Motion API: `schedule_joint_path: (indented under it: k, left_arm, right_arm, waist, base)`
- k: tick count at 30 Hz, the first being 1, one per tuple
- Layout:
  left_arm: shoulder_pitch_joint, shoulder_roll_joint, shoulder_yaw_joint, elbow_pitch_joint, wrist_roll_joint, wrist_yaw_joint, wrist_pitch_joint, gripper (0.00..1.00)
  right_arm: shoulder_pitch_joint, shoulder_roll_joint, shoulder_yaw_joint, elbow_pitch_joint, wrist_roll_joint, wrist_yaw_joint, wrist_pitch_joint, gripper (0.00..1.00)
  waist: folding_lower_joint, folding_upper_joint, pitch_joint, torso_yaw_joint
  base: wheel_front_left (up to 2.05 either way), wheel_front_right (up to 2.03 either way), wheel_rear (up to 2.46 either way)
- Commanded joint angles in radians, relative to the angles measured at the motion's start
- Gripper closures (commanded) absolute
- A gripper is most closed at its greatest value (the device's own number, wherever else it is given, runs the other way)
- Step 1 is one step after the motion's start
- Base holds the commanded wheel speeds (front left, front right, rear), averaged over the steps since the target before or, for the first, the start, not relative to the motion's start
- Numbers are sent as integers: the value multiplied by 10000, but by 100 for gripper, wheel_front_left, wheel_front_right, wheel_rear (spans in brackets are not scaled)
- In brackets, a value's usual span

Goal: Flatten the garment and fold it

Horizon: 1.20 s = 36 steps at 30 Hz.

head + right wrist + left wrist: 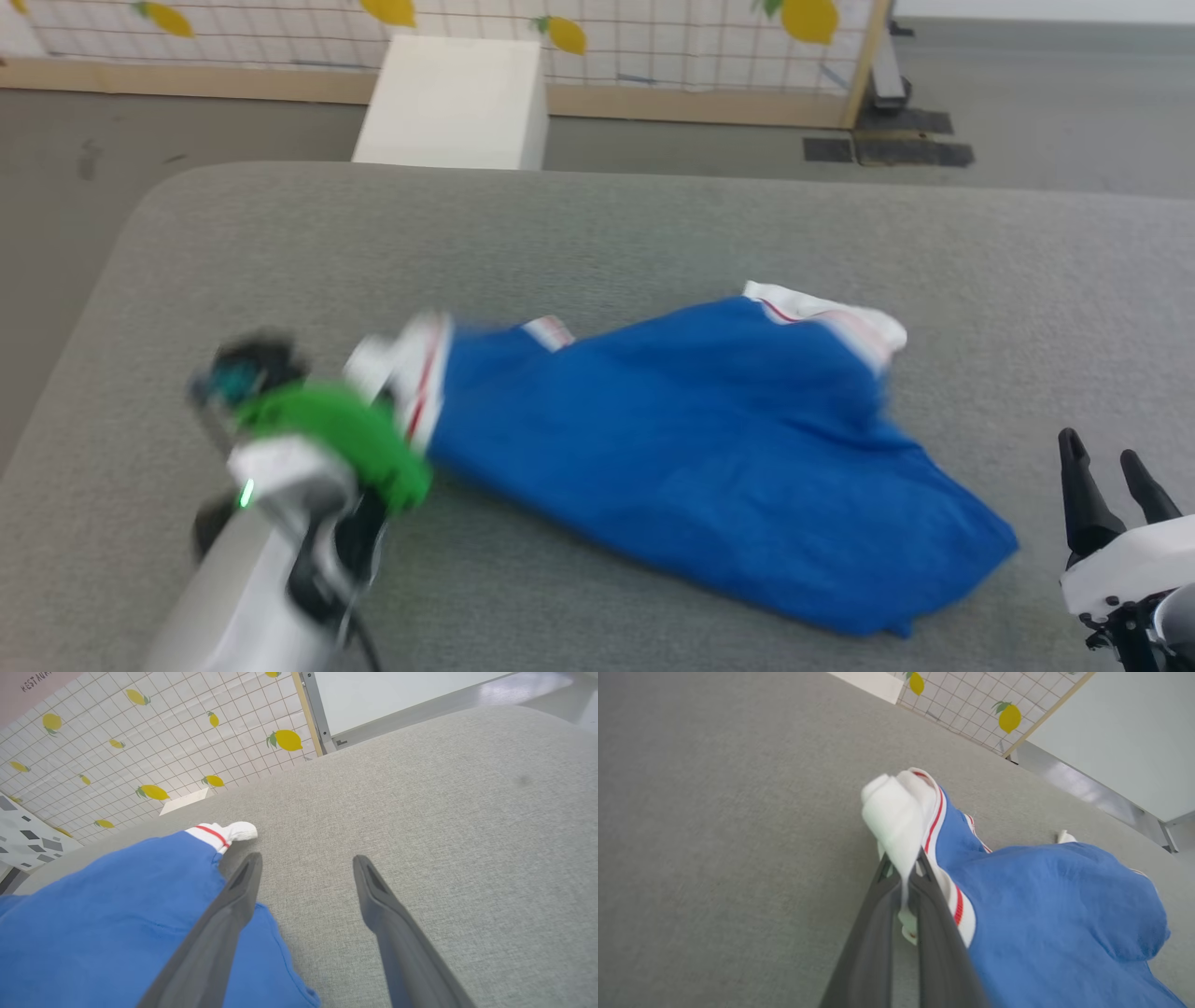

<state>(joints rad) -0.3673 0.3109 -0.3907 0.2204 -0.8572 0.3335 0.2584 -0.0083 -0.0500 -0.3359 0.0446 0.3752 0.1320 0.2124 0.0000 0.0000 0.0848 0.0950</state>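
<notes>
The garment [709, 448], bright blue with white sleeves and red-and-white trim, lies crumpled across the middle of the grey table [597, 233]. My left gripper [903, 861] is shut on the white sleeve end [896, 812] at the garment's left side, lifting it a little. In the head view that arm is blurred, with a green cuff [336, 434] just left of the sleeve. Off the garment's right corner, my right gripper [1111, 462] stands open over bare table; its fingers [243, 882] hold nothing, and the blue cloth [117, 914] lies to their left.
A white box [457, 103] stands on the floor beyond the table's far edge. Behind it runs a lemon-patterned grid wall [653, 37]. The table's rounded left corner [159, 215] is near my left arm. Bare grey surface surrounds the garment.
</notes>
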Motion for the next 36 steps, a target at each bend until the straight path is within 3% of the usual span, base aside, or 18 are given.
schedule_joint_path:
  k: [1,5,8,9,10,13,15,21,23,30,36]
  left_arm:
    - [574,112,172,-49,-167,216,-79,100]
    - [1933,133,466,8,-714,490,73,100]
    - [2391,42,490,20,-1061,413,302,98]
    - [2422,-6,575,-32,-1135,388,221,80]
    - [2417,-61,706,-123,-1219,341,81,0]
    - [2251,-108,1137,-475,-1248,170,-598,0]
    - [2086,-51,1536,-869,-965,-27,-1641,0]
    - [2325,553,1535,-1469,898,-532,-4419,0]
    - [2514,671,1328,-1456,1579,-645,-4887,0]
    - [2935,-109,1436,-2112,3424,-987,-5195,0]
    - [2903,-1034,1774,-2234,4222,-1534,-5199,0]
  right_arm:
    - [12,-3,40,36,39,-13,-10,0]
    - [21,-3,195,121,33,-13,-17,0]
    - [19,-3,269,205,25,-13,-48,0]
    - [27,-3,280,234,26,-13,-59,0]
    - [37,-3,295,265,25,-13,-71,0]
    - [67,-3,351,333,24,-13,-84,0]
    - [62,-3,443,343,-20,-13,-60,0]
    - [-167,-3,770,301,-204,-13,270,0]
    - [-399,-3,1016,280,-405,-13,626,0]
    - [-2199,-64,2064,663,-2025,-13,3042,0]
    - [-4103,-796,3363,2051,-3441,-13,4991,0]
  waist:
    - [0,0,-196,289]
    - [0,0,-160,319]
    - [0,0,-151,331]
    - [0,0,-164,347]
    - [0,0,-175,370]
    - [0,0,-259,439]
    - [0,0,-311,453]
    - [0,0,-432,478]
    - [0,0,-381,471]
    - [0,0,154,603]
    - [0,0,888,1028]
  base:
    - [0,0,0]
    - [0,0,0]
    - [0,0,0]
    - [0,0,0]
    - [0,0,0]
    - [0,0,0]
    - [0,0,0]
    - [0,0,0]
    - [0,0,0]
    - [0,0,0]
    - [0,0,0]
